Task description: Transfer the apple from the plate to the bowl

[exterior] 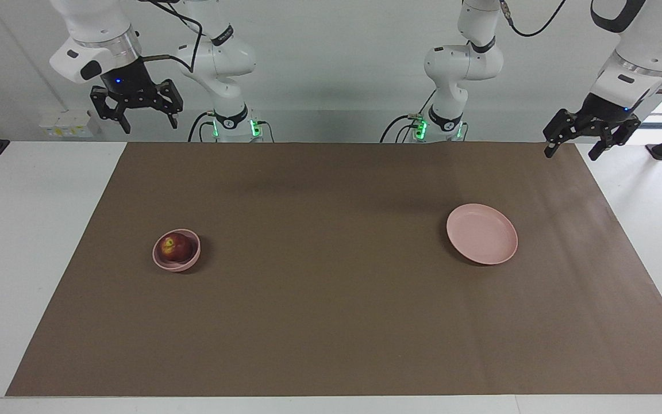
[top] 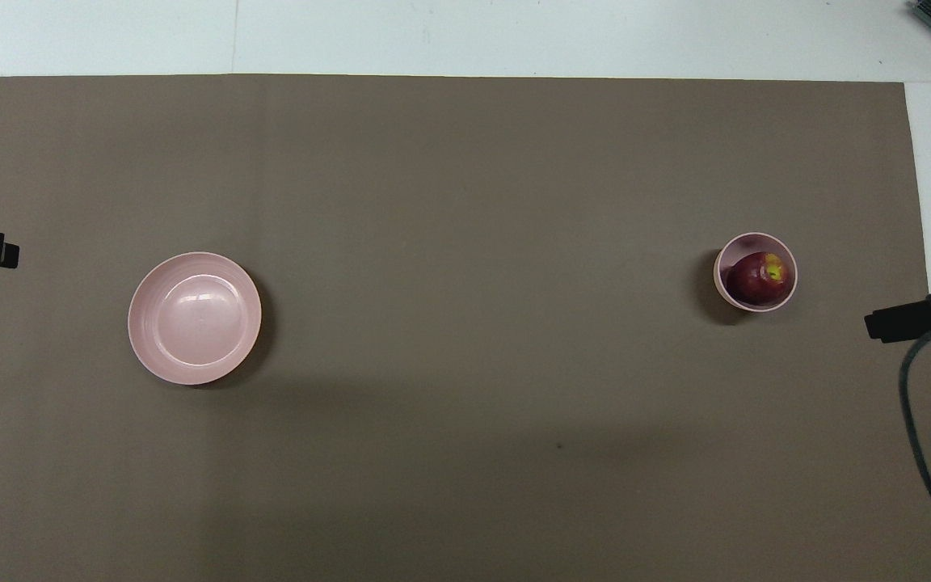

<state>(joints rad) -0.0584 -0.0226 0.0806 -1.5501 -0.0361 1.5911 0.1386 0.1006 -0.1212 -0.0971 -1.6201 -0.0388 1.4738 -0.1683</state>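
Brown paper covers most of the white desk (exterior: 38,230), and on it stand only two pink dishes, well apart from one another. Take the bowl (exterior: 176,250) as the landmark: it sits toward the right arm's end of the desk, and the apple (exterior: 174,246) already lies inside it, yellowish patch turned up. The plate (exterior: 482,234) is well away from the bowl, toward the left arm's end, and carries nothing.

The right claw (exterior: 136,112) hangs high, raised well above the bowl and over the paper's side edge at the right arm's end, its fingers spread and holding nothing. The left claw (exterior: 581,137) hangs over the side edge of the paper at the left arm's end, well away from the bowl, likewise spread and empty.

By my reading the transfer is finished, so the step in hand is simply parking both arms. To do that well, each arm should stay high and clear of the dishes, with no sweep low across the paper that could nudge the bowl. The bowl is small and deep and the apple nearly fills it, so a knock could tip the fruit out or roll it. Keeping both claws released and out toward the desk's edges leaves the result plainly checkable from above.
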